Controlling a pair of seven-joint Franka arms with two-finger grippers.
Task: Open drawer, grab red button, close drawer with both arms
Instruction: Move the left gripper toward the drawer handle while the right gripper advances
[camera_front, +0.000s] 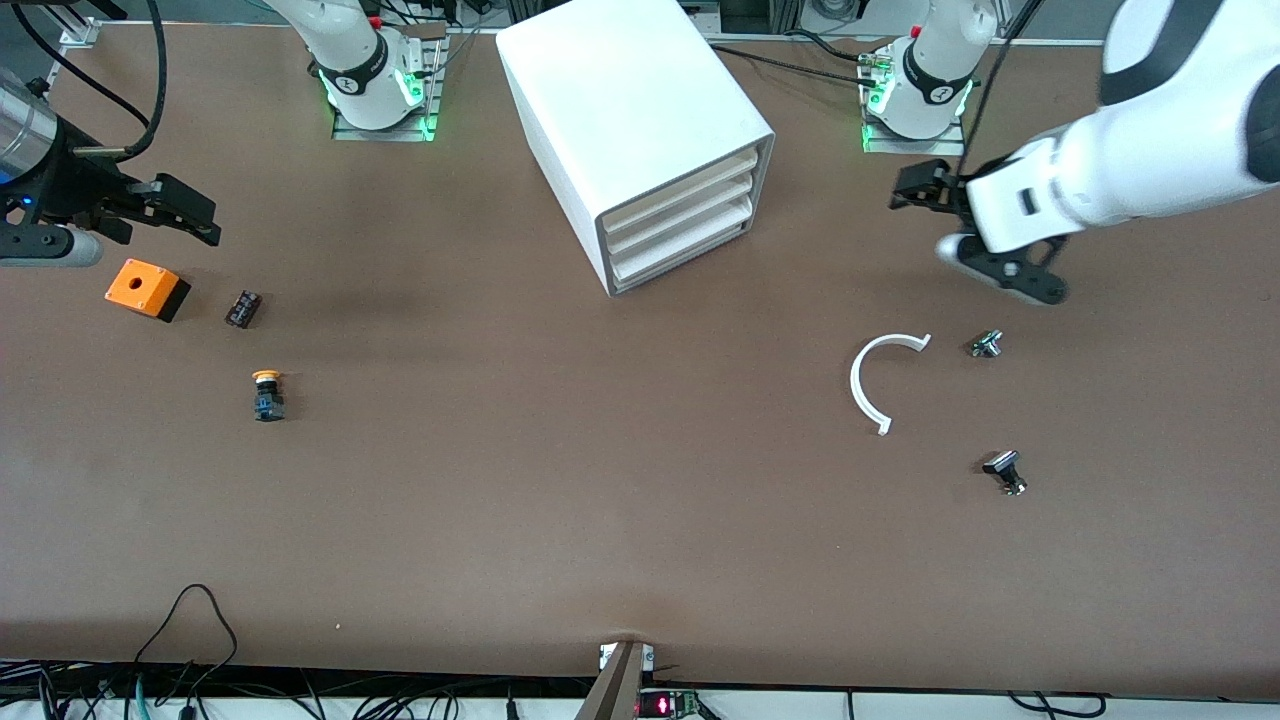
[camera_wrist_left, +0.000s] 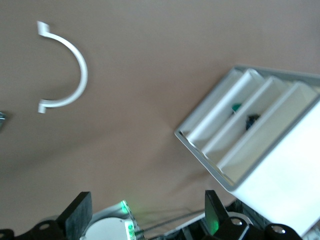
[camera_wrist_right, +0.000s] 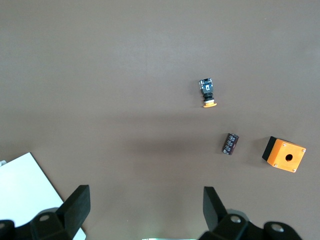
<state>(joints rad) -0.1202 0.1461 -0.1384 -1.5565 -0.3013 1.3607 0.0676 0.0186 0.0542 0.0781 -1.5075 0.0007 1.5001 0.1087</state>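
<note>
The white cabinet stands at the robots' side of the table, mid-table. Its three drawers are all shut; the lowest drawer sits flush with the two above. The red button is hidden. My left gripper is open and empty, in the air beside the cabinet toward the left arm's end. The left wrist view shows its fingers wide apart and the cabinet with its drawer fronts. My right gripper is open and empty over the table's right-arm end, above the orange box; its fingers are wide apart.
An orange box with a hole, a small black part and a yellow-orange-capped button lie toward the right arm's end. A white half ring and two small metal parts lie toward the left arm's end.
</note>
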